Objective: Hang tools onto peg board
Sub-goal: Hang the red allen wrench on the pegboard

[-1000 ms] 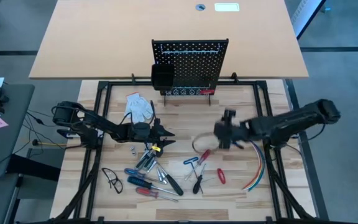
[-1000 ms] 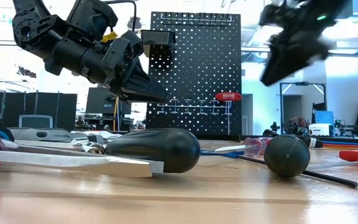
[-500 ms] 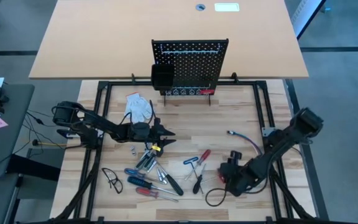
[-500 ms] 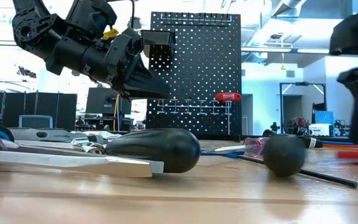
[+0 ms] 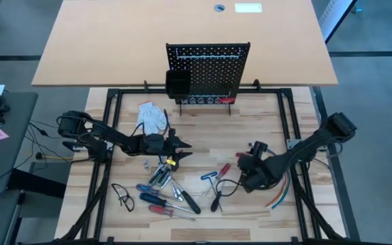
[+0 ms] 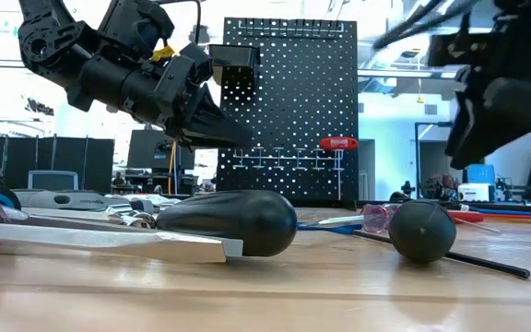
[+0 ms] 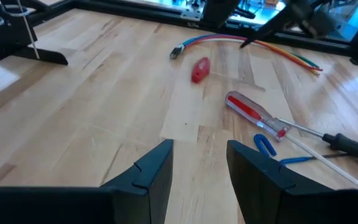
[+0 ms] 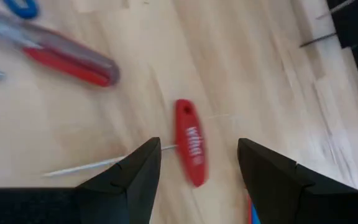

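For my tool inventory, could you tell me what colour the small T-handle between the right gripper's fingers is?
Red, with white lettering on it; the T-handle shows best in the right wrist view.

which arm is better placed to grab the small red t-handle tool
Right. The right gripper hangs open directly over the red T-handle tool, which shows between its fingers. The left gripper is open too, but sits across the table.

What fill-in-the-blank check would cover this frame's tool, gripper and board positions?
1. Between the right gripper's open fingers lies a ____ T-handle key.
2. The left gripper is open and holds ____.
3. The white glove lies in front of the ____.
4. The tool already hanging on the board has a ____ handle.

Missing words: red; nothing; peg board; red
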Controlling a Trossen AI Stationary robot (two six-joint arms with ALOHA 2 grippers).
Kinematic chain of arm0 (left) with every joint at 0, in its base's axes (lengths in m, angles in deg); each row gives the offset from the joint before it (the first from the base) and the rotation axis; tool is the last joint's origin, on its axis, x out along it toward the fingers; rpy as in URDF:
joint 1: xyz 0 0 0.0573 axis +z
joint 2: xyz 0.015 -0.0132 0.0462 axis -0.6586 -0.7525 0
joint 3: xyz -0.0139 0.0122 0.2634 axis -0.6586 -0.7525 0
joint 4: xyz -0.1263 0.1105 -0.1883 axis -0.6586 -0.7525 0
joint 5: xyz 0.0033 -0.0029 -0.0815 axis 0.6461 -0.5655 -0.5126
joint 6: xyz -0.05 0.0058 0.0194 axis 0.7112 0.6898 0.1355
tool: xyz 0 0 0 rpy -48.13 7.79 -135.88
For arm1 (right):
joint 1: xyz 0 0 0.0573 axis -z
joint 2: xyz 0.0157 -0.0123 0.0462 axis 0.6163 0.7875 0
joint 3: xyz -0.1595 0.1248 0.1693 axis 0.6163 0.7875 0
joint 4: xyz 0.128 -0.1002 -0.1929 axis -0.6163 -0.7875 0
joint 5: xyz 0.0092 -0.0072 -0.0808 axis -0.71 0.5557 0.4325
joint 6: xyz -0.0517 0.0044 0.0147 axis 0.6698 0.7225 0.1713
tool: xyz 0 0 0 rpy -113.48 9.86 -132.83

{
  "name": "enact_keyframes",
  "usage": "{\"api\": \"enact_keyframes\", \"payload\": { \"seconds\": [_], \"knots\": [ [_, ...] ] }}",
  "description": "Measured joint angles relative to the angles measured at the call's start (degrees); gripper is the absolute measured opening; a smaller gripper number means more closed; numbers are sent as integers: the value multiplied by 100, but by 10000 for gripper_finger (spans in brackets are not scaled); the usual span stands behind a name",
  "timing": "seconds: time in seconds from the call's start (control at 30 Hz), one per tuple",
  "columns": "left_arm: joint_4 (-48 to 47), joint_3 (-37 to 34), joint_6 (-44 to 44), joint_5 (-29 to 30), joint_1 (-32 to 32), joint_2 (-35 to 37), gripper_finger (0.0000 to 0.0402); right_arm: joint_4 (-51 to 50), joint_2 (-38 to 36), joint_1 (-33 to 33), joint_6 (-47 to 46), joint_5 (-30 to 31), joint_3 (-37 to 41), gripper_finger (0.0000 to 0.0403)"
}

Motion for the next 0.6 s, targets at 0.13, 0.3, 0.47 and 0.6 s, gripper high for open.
{"api": "enact_keyframes", "payload": {
  "seconds": [0.13, 0.3, 0.47, 0.6],
  "knots": [
    [-90, 0, 11, -4, -11, 0, 145, -6, -227, 41, 203, -30, 444, 221],
    [-103, 0, -3, -93, -15, 0, 145, 200, -504, 780, 1107, -452, 959, 222],
    [-18, 0, -153, -236, -17, 0, 145, 1212, -808, 1694, 2459, -1524, 1152, 238],
    [-33, 0, -217, -236, -17, 0, 145, 1472, -796, 2281, 3361, -2562, 1155, 259]
  ]
}}
